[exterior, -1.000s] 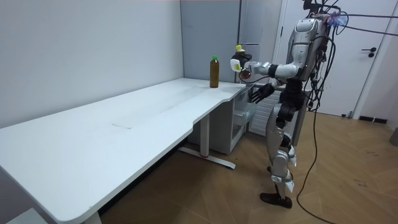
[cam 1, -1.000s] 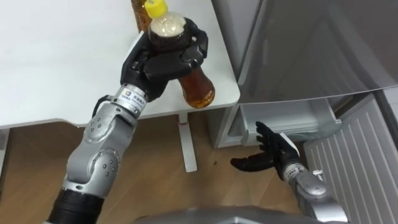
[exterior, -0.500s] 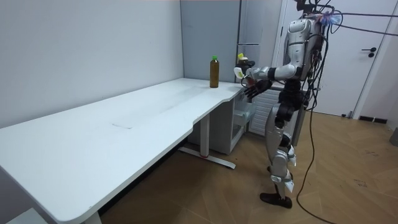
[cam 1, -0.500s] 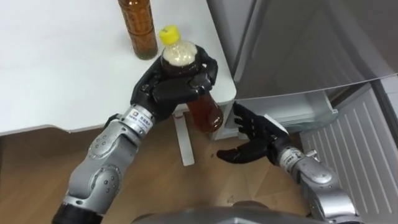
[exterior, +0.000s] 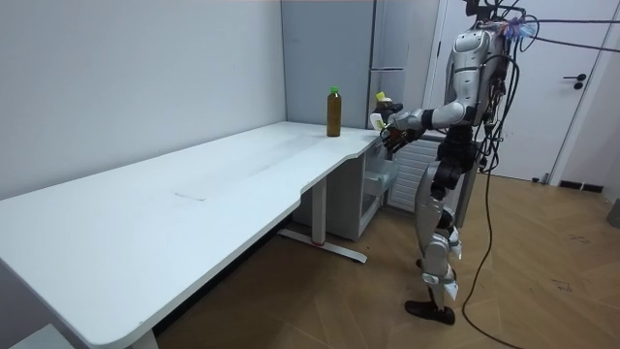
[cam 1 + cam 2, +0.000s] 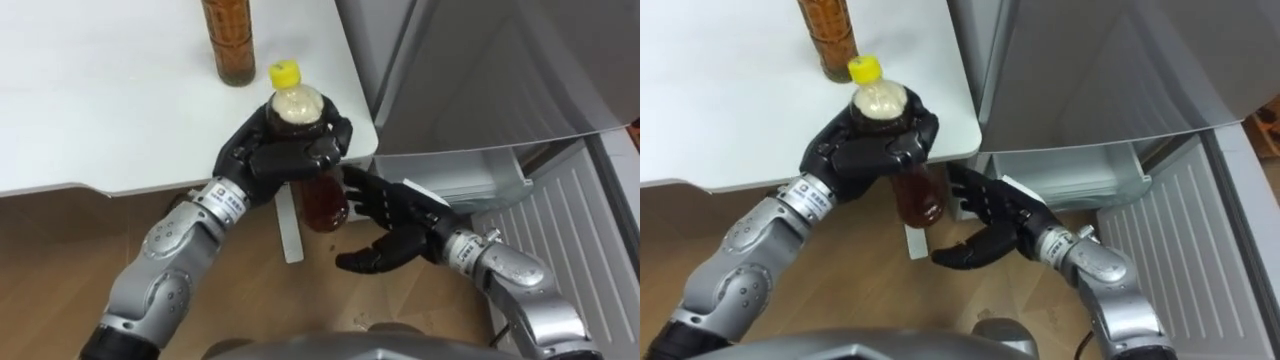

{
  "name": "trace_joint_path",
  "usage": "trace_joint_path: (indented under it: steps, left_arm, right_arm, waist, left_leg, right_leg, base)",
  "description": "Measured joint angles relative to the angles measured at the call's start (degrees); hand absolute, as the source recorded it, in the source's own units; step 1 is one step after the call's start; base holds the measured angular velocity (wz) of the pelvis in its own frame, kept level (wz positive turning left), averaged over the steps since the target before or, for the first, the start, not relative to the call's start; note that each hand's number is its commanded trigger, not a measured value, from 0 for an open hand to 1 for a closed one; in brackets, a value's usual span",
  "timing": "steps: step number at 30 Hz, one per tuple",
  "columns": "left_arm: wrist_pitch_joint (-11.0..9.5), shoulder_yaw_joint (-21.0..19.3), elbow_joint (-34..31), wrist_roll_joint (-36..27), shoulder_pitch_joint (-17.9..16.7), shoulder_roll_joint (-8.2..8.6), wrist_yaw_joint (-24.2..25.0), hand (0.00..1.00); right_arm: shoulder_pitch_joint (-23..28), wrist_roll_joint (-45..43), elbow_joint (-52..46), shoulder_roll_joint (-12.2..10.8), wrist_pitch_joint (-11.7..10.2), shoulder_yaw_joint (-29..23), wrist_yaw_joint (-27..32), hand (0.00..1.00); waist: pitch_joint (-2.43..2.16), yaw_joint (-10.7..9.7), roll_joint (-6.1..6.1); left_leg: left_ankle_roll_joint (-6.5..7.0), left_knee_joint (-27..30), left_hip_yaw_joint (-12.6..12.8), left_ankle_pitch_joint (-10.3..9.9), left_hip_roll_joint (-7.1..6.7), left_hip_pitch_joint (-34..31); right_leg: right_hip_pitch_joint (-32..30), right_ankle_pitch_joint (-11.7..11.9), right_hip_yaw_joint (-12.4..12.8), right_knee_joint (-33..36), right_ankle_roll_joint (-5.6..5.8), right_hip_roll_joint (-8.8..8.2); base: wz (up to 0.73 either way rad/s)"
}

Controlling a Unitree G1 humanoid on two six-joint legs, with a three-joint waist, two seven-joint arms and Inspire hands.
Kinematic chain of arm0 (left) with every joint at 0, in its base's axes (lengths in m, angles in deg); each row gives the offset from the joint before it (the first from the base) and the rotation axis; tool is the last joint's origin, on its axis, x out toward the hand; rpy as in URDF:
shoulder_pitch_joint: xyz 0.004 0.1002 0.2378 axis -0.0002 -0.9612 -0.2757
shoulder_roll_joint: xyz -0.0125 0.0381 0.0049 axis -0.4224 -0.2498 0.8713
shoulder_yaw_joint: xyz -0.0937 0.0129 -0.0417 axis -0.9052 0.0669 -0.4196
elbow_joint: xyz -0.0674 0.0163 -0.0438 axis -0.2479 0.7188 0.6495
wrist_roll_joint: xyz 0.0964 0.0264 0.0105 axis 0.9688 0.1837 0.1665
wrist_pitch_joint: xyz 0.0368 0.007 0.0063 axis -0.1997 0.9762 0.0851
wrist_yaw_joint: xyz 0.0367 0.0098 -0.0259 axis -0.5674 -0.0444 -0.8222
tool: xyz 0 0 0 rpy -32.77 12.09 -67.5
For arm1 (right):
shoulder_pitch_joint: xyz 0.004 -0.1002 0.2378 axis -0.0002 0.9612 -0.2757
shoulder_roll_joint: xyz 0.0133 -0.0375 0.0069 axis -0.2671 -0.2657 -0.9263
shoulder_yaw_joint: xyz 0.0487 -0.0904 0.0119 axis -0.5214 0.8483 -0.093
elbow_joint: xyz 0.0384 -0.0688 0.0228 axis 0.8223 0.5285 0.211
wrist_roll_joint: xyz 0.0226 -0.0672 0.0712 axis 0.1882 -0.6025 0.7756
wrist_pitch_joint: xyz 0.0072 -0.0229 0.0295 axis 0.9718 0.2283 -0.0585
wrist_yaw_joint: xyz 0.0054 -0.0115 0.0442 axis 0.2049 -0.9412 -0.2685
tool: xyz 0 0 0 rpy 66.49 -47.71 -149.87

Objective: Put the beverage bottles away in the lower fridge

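My left hand (image 6: 272,160) is shut on a brown drink bottle (image 6: 322,197) with a yellow cap, gripping it at the neck and holding it upright just off the white table's corner (image 6: 352,150). My right hand (image 6: 385,222) is open right beside the bottle's lower half, fingers spread toward it. A second brown bottle (image 6: 229,40) stands on the table behind; its green cap is visible in the room view (image 5: 333,110). The lower fridge (image 6: 470,180) stands open to my right, with its white door (image 6: 575,230) swung out.
The grey fridge front (image 6: 480,70) rises right of the table. A white table leg (image 6: 289,225) drops to the wood floor (image 6: 60,250) under the corner. In the room view I stand at the long table's far end (image 5: 358,136), facing the fridge.
My left hand has lowered the bottle and righted it off the table's corner. My right hand has risen from near the fridge to beside the bottle's base.
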Motion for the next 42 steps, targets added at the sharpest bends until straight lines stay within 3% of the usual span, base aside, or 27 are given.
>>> trace_joint_path:
  steps: [7,11,16,23,26,30,38,39,40,41,42]
  left_arm:
    - [0.0,0.2,0.0,4.9,0.3,0.00,2.2,1.00]
    - [0.0,0.2,0.0,7.2,1.1,-0.05,3.4,1.00]
    - [0.0,1.3,0.0,7.7,2.8,-0.02,5.7,1.00]
    - [0.0,4.2,0.0,7.7,3.6,-0.07,8.3,1.00]
    - [0.0,4.5,0.6,7.7,3.9,-0.08,9.4,1.00]
    - [0.0,5.1,1.7,8.0,4.2,-0.10,9.7,1.00]
    - [0.0,5.9,1.8,8.8,4.2,-0.11,10.5,1.00]
    - [0.0,6.2,2.0,9.0,4.2,-0.12,10.5,1.00]
    - [0.0,6.5,2.1,9.0,4.2,-0.11,10.5,1.00]
    - [0.0,7.0,2.4,9.1,4.2,-0.11,10.5,1.00]
    - [0.0,7.4,2.5,9.6,4.2,-0.11,10.6,1.00]
  right_arm:
    - [-1.8,0.0,-0.3,1.0,0.9,1.4,-5.7,0.00]
    - [-2.1,3.1,-0.3,1.0,1.7,1.5,-7.4,0.00]
    - [-2.2,3.7,-0.3,1.0,2.0,1.4,-8.4,0.00]
    - [-2.3,6.8,-0.2,1.3,1.9,1.4,-8.3,0.00]
    - [-2.3,10.6,-0.2,1.6,1.9,1.4,-8.4,0.00]
    - [-2.4,13.2,-0.2,1.7,1.9,1.6,-8.2,0.00]
    - [-2.4,15.8,0.6,2.3,2.0,2.6,-7.5,0.00]
    - [-2.4,17.4,1.7,2.2,2.0,2.8,-7.3,0.36]
    - [-2.5,18.0,2.3,2.0,2.0,2.8,-7.3,0.78]
    - [-2.5,19.1,3.3,1.8,2.0,3.0,-7.1,1.00]
    - [-2.6,19.6,4.0,1.7,2.0,3.2,-7.0,1.00]
  waist:
    - [0.08,-0.1,-0.39]
    - [0.36,0.1,-1.19]
    - [0.22,-0.1,-2.07]
    - [0.41,-0.3,-1.75]
    - [0.80,-0.3,-1.18]
    - [0.68,-0.3,-0.46]
    - [0.55,-0.5,-0.30]
    - [0.54,-0.5,-0.31]
    - [0.55,-0.5,-0.31]
    - [0.51,-0.6,-0.27]
    - [0.51,-0.7,-0.24]
  left_leg:
    - [0.07,0.5,0.0,-0.1,0.09,-0.2]
    - [0.15,1.0,-0.1,-0.2,0.15,-0.5]
    - [0.17,1.3,-0.1,-0.2,0.17,-1.0]
    - [0.18,1.6,-0.1,-0.2,0.19,-1.0]
    - [0.26,2.1,-0.1,-0.4,0.26,-1.2]
    - [0.27,2.3,-0.1,-0.5,0.33,-1.9]
    - [0.27,2.1,0.4,-0.4,0.28,-1.5]
    - [0.28,2.1,0.4,-0.5,0.27,-1.5]
    - [0.28,2.0,0.4,-0.5,0.27,-1.6]
    - [0.28,2.0,0.3,-0.5,0.28,-1.9]
    - [0.28,1.9,0.3,-0.5,0.28,-2.1]
  right_leg:
    - [0.0,0.0,0.0,0.2,-0.01,0.02]
    - [0.0,0.0,0.1,0.7,-0.01,0.02]
    - [-0.4,0.1,0.2,0.7,-0.14,-0.01]
    - [-0.5,0.1,0.3,0.7,-0.18,0.02]
    - [-0.6,0.1,0.4,0.8,-0.19,0.03]
    - [-1.2,0.3,0.4,0.8,-0.34,0.10]
    - [-1.2,0.3,0.9,0.8,-0.33,0.13]
    - [-1.2,0.3,0.9,0.9,-0.32,0.12]
    - [-1.2,0.3,0.8,0.9,-0.32,0.12]
    - [-1.3,0.3,0.8,0.9,-0.32,0.12]
    - [-1.5,0.3,0.8,0.9,-0.33,0.12]
  base:
    - [0.00]
    - [0.00]
    - [0.00]
    - [0.00]
    - [0.00]
    - [0.00]
    - [-0.02]
    - [0.00]
    - [0.00]
    - [0.00]
    - [0.00]
